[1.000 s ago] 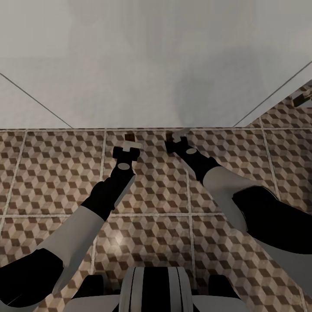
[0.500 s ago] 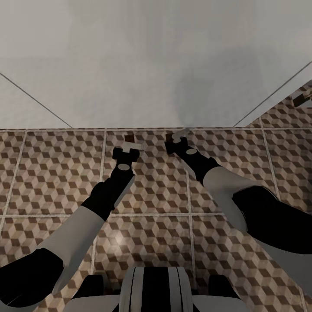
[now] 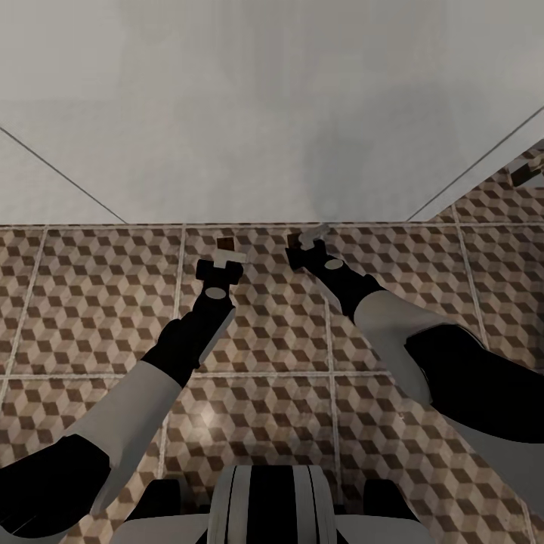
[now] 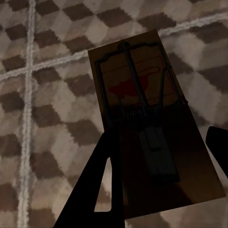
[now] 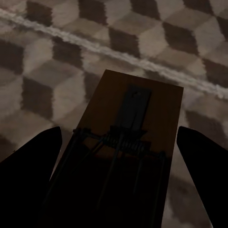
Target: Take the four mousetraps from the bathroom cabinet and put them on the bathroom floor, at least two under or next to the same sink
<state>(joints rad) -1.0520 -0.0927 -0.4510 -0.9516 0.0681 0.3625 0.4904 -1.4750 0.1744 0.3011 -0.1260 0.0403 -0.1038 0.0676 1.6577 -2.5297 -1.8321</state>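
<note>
One mousetrap (image 4: 142, 85), a tan board with dark wire and a red spot, sits between the fingers of my left gripper (image 4: 161, 135), whose jaws touch its two long edges. In the head view this mousetrap (image 3: 224, 242) pokes out ahead of the left gripper (image 3: 221, 261), low over the bathroom floor (image 3: 98, 302) at the foot of the white bathroom sink (image 3: 227, 113). A second mousetrap (image 5: 135, 109) lies flat on the tiles between the spread fingers of my right gripper (image 5: 119, 133), with a gap on each side. The right gripper (image 3: 306, 243) is just beside the left one.
The sink's white body spans the upper half of the head view, right above both grippers. Cube-pattern tiles run out to both sides and back toward my base (image 3: 272, 506). A small dark thing (image 3: 525, 174) lies on the floor at the far right.
Almost nothing. The right gripper has shifted a trace to the left; the left gripper and its mousetrap have drawn back slightly toward my base.
</note>
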